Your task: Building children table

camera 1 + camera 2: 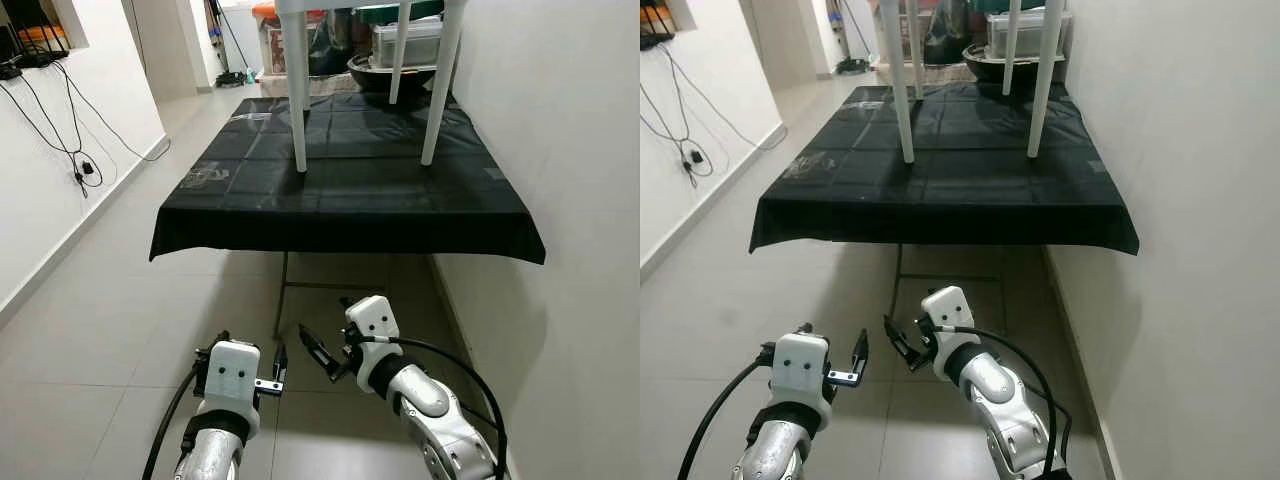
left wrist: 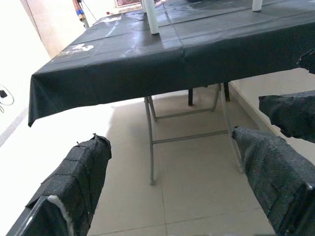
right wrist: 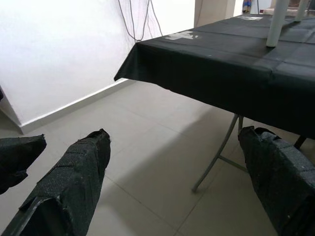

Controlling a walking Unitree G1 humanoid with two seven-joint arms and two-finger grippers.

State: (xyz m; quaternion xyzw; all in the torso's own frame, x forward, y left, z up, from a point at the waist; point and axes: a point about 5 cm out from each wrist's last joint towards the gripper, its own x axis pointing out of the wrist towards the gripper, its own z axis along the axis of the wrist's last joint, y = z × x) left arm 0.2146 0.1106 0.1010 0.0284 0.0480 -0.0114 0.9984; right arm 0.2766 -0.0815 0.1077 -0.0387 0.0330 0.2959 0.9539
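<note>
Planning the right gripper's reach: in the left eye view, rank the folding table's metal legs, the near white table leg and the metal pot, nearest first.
From the right gripper:
1. Metal legs, under the black cloth, just ahead.
2. White leg, standing on the cloth.
3. Pot, far end, by the wall.

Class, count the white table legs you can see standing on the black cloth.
4: front-left leg, front-right leg, back-left leg, and back-right leg on the cloth.

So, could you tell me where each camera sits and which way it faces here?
Left eye: head, facing forward and down at the black-clothed table and white table legs; left gripper and right gripper below.
Right eye: same scene, shifted.
Left wrist: along its open fingers toward the table.
Right wrist: along its open fingers toward the table's corner.
All share the table.
</note>
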